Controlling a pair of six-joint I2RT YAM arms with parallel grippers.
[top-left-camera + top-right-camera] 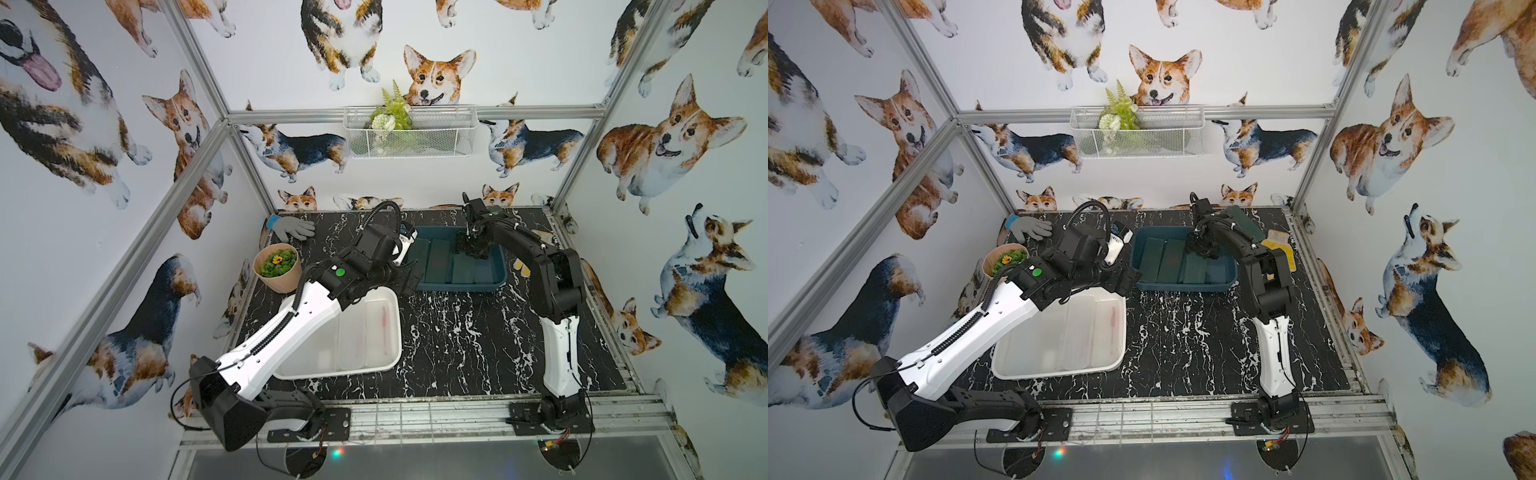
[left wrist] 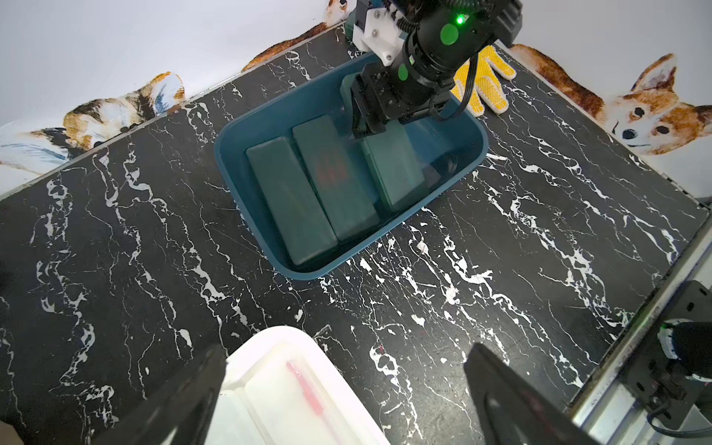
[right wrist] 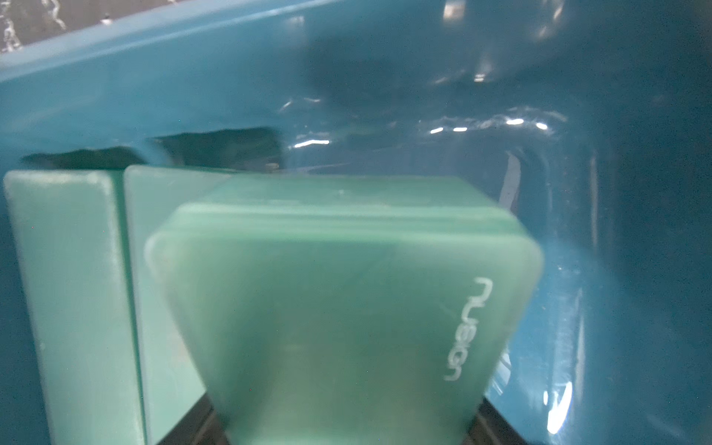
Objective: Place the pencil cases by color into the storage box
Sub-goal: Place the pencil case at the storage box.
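Black marble desk (image 1: 457, 340): right claw (image 1: 471, 249), half closed, grips a green pencil case (image 3: 346, 308) inside the blue storage box (image 1: 457, 286); left claw (image 2: 346, 358) gapes wide, empty.

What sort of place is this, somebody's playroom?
Probably a robot test booth, not a playroom: a left arm and right arm mounted at the table's edge, a metal frame with corgi-print walls, and a blue bin and white bin for sorting.
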